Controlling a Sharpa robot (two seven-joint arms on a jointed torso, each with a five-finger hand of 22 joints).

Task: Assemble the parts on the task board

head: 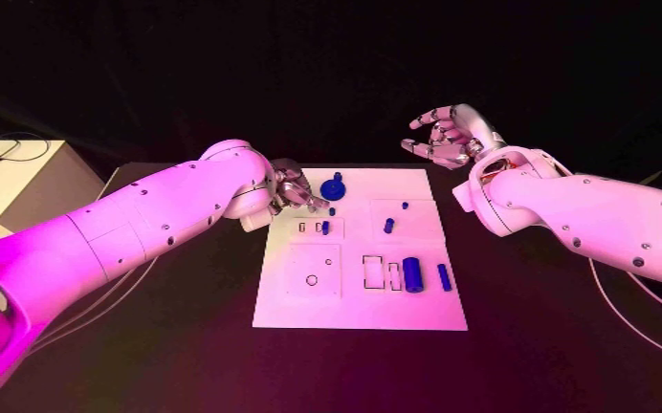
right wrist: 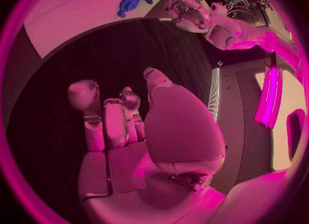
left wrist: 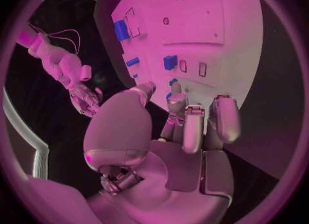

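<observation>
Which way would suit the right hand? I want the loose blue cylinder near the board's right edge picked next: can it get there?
Probably yes. The right hand is open, raised beyond the task board's far right corner, holding nothing. The blue cylinder lies bare on its side; the left hand is across the board.

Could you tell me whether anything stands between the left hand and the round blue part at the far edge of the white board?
Nothing visible does. The left hand hovers over the white task board, just beside the round blue part, with bare board between them.
</observation>
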